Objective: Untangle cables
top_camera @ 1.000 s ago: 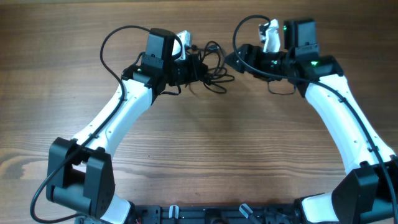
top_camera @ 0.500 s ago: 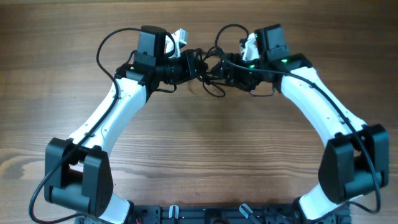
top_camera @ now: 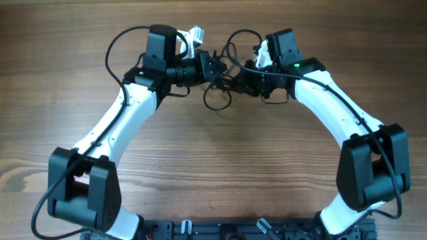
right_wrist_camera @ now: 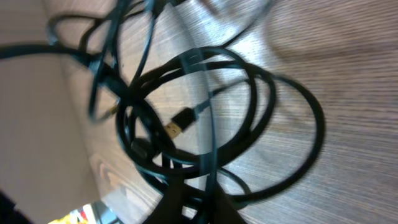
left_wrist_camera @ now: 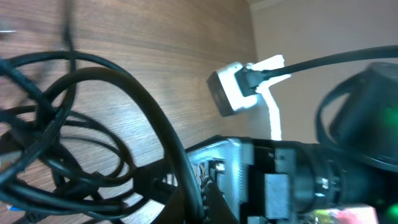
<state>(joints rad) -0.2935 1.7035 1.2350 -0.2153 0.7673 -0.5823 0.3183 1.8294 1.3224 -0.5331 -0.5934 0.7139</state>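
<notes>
the left arm (top_camera: 123, 123) and right arm (top_camera: 337, 110) reach forward and bend inward. the left gripper (top_camera: 212, 67) and right gripper (top_camera: 241, 77) face each other, close together, fingers pinched on the cables (top_camera: 225, 80).

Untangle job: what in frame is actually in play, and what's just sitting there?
In play:
- cables, a knotted bundle strung between the two arms
- left gripper, jaws shut on the bundle
- right gripper, jaws shut on the bundle

Just there:
- wooden table
- arm wiring, the thicker black leads
- black rail at the near edge
</notes>
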